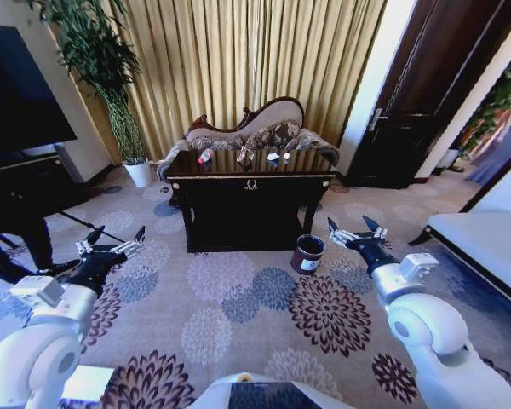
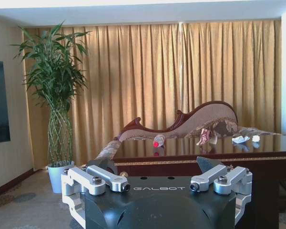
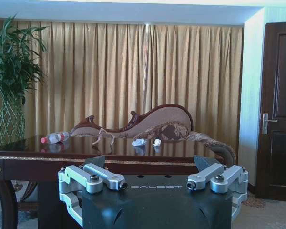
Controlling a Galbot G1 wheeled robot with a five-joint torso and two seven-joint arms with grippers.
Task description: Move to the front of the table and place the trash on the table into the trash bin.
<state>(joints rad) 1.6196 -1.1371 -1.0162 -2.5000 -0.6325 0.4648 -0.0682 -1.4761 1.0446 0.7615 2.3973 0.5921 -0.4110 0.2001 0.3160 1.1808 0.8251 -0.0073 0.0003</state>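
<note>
Head view: both pincers, left pincer (image 1: 115, 240) and right pincer (image 1: 353, 228), spread apart (empty) short of the table (image 1: 250, 182), trash bin (image 1: 307, 254) beside.

Open right hand (image 3: 152, 164) before the table (image 3: 109, 157), bottle (image 3: 55, 138), wrapper (image 3: 106, 135) and scraps (image 3: 139, 142) on top.

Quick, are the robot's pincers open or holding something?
Left pincer: open, empty, above the carpet.
Right pincer: open, empty, by the bin.

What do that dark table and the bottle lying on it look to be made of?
The table looks like dark wood with a glossy lacquer: its top mirrors the litter, and a gold trim line runs along the edge. The bottle seems clear plastic with a red cap end, though it is small.
</note>
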